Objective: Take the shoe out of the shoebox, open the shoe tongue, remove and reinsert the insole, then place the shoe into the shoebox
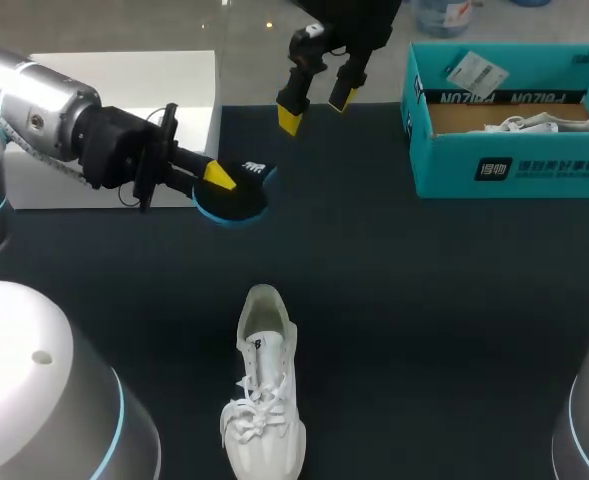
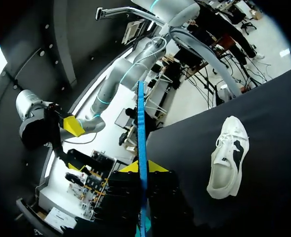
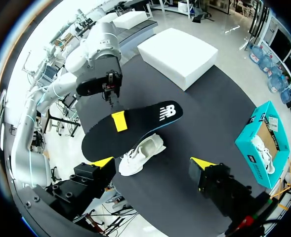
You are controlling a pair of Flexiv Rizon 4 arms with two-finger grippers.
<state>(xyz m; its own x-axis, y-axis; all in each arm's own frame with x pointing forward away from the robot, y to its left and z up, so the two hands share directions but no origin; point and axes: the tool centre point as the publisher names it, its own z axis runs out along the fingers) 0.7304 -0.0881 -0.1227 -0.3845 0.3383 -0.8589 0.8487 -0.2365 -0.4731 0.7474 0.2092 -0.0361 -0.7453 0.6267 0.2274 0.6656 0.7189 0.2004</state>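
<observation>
A white sneaker (image 1: 262,400) lies on the dark table near the front, toe toward me. Its black insole (image 1: 242,188), edged in blue, hangs in the air over the table's left middle, and my left gripper (image 1: 222,178) is shut on it. In the left wrist view the insole (image 2: 142,133) shows edge-on between the yellow tips, with the sneaker (image 2: 228,158) lying beyond. My right gripper (image 1: 317,108) hangs open above the insole, toward the table's back. From the right wrist, the insole (image 3: 130,131) lies flat below the open gripper (image 3: 152,164), over the sneaker (image 3: 141,154).
The teal shoebox (image 1: 454,170) stands open at the back right with a second white shoe (image 1: 539,124) inside. A white block (image 1: 124,90) sits at the back left, behind my left arm.
</observation>
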